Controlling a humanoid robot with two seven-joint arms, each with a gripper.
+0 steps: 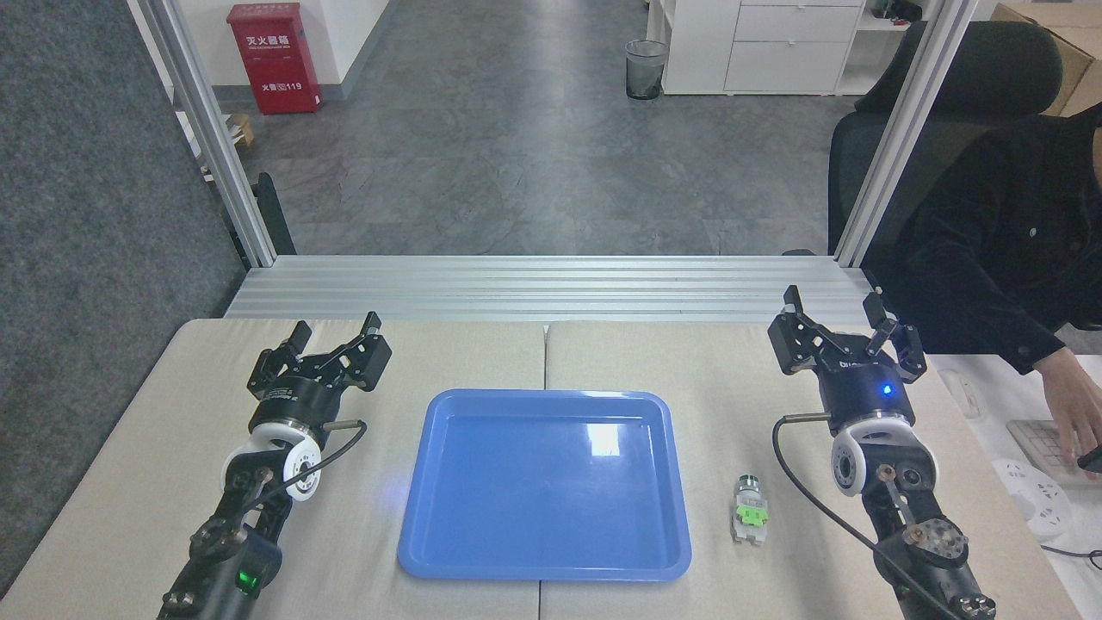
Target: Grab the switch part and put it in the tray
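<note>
The switch part (749,511) lies on the beige table just right of the tray, dark cap end pointing away, green clip at its middle. The glossy blue tray (448,525) sits in the middle of the table with nothing in it. My right gripper (833,312) hovers open above the table, beyond and to the right of the switch part, fingers spread and holding nothing. On the left side my left gripper (336,331) is open too, held above the table to the left of the tray's far corner.
An aluminium rail deck (542,288) and two upright frame posts bound the table's far edge. A person in dark clothes sits at the right, a hand (1072,405) on a keyboard beside the table. A seam (545,353) splits the tabletop.
</note>
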